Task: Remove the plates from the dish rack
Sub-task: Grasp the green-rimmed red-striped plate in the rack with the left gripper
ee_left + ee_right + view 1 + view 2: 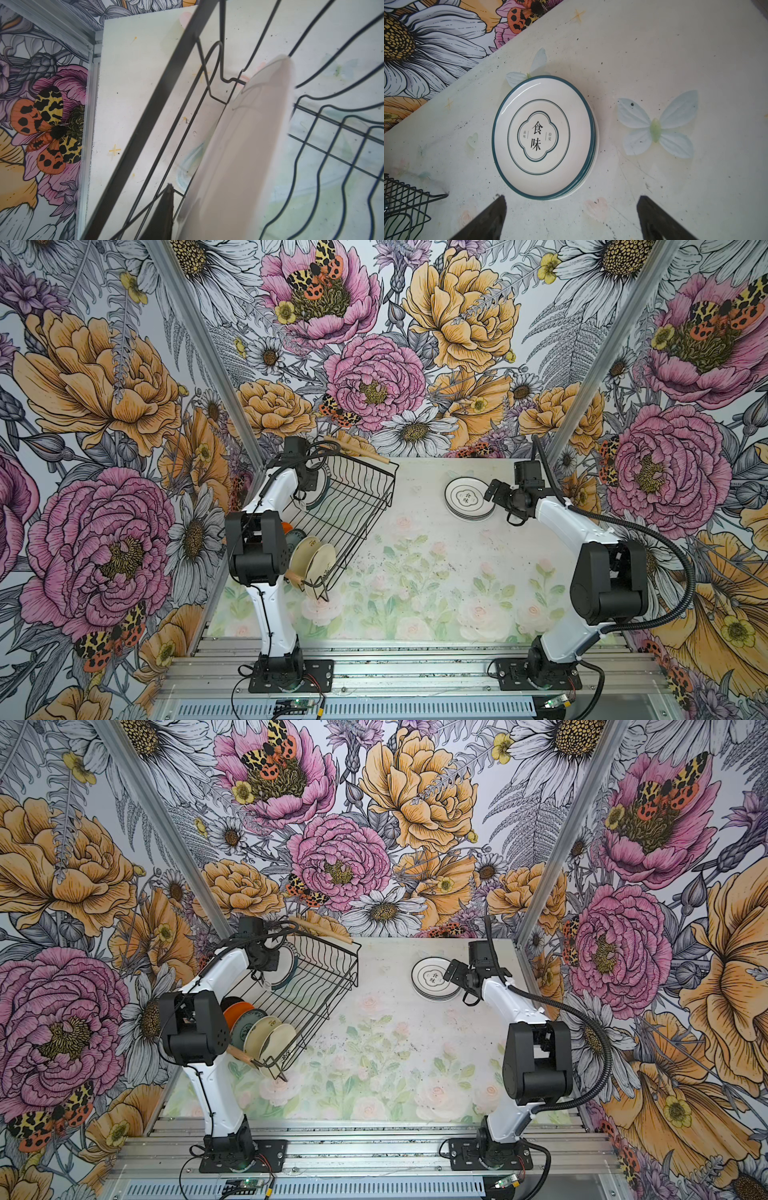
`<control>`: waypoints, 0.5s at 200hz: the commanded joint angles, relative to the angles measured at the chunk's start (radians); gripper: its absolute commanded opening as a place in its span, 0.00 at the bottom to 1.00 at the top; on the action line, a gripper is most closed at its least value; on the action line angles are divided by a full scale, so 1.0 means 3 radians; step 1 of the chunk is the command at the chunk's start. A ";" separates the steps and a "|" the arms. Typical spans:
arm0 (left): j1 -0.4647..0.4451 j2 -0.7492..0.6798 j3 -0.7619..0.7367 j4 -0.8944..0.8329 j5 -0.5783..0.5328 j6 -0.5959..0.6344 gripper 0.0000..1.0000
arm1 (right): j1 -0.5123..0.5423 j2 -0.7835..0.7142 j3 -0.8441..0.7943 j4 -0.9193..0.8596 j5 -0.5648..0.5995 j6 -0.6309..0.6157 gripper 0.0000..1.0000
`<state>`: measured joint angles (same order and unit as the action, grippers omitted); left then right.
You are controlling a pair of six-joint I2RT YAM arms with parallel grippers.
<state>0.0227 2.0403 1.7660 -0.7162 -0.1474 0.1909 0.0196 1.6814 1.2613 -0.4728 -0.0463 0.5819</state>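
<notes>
Near wide right hand, plate reads 食味; left hand narrow around racked plate.

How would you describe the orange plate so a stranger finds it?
Find the wire dish rack on the left of the table. At its near end, plates stand on edge in a row. The orange plate is the only bright one, between a dark plate and a greenish patterned plate.

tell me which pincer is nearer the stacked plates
Right. The right pincer hovers close by the stacked plates; the left pincer is far off, in the dish rack.
</notes>
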 commanded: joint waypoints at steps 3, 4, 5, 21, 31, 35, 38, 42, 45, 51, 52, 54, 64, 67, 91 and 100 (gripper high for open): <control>0.0047 0.0050 0.0029 0.0036 -0.0012 -0.0019 0.19 | -0.0019 -0.0171 -0.0052 0.0093 0.0032 -0.0018 1.00; 0.0047 0.0050 0.0029 0.0036 -0.0014 -0.0018 0.19 | -0.0019 -0.0172 -0.0052 0.0093 0.0032 -0.0018 0.99; 0.0047 0.0048 0.0027 0.0035 -0.0014 -0.0018 0.19 | -0.0019 -0.0171 -0.0053 0.0093 0.0032 -0.0018 0.99; 0.0060 0.0051 0.0037 0.0033 -0.0040 -0.0002 0.16 | -0.0024 -0.0169 -0.0053 0.0098 0.0032 -0.0017 1.00; 0.0074 0.0048 0.0034 0.0035 -0.0040 -0.0002 0.15 | -0.0025 -0.0159 -0.0048 0.0098 0.0017 -0.0011 1.00; 0.0085 0.0040 0.0034 0.0035 -0.0033 0.0002 0.14 | -0.0025 -0.0161 -0.0047 0.0098 0.0016 -0.0005 0.99; 0.0091 0.0037 0.0035 0.0035 -0.0032 0.0003 0.14 | -0.0028 -0.0161 -0.0047 0.0096 0.0011 -0.0002 1.00; 0.0097 0.0033 0.0030 0.0035 -0.0021 0.0011 0.13 | -0.0025 -0.0163 -0.0047 0.0103 0.0006 0.0001 0.99; 0.0097 0.0025 0.0029 0.0035 -0.0016 0.0010 0.12 | -0.0023 -0.0162 -0.0050 0.0102 -0.0002 0.0003 0.99; 0.0108 0.0015 0.0025 0.0031 -0.0005 0.0016 0.12 | -0.0025 -0.0163 -0.0048 0.0103 -0.0003 0.0004 1.00; 0.0111 0.0015 0.0025 0.0033 -0.0005 0.0014 0.12 | -0.0027 -0.0161 -0.0047 0.0103 -0.0006 0.0006 1.00; 0.0113 0.0011 0.0024 0.0035 -0.0001 0.0013 0.11 | -0.0025 -0.0163 -0.0049 0.0105 -0.0006 0.0012 1.00; 0.0123 -0.0008 0.0024 0.0036 0.0024 0.0018 0.10 | -0.0025 -0.0168 -0.0045 0.0108 -0.0012 0.0018 0.99; 0.0124 -0.0014 0.0024 0.0035 0.0033 0.0017 0.10 | -0.0025 -0.0165 -0.0046 0.0107 -0.0015 0.0018 0.99; 0.0119 -0.0089 0.0009 0.0035 0.0066 0.0013 0.08 | -0.0025 -0.0181 -0.0047 0.0107 -0.0029 0.0022 0.99; 0.0115 -0.0124 -0.0005 0.0035 0.0072 0.0016 0.08 | -0.0023 -0.0186 -0.0047 0.0111 -0.0035 0.0031 0.99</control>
<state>0.0475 2.0403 1.7664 -0.7151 -0.1455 0.2466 0.0181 1.6684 1.2488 -0.4667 -0.0498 0.5835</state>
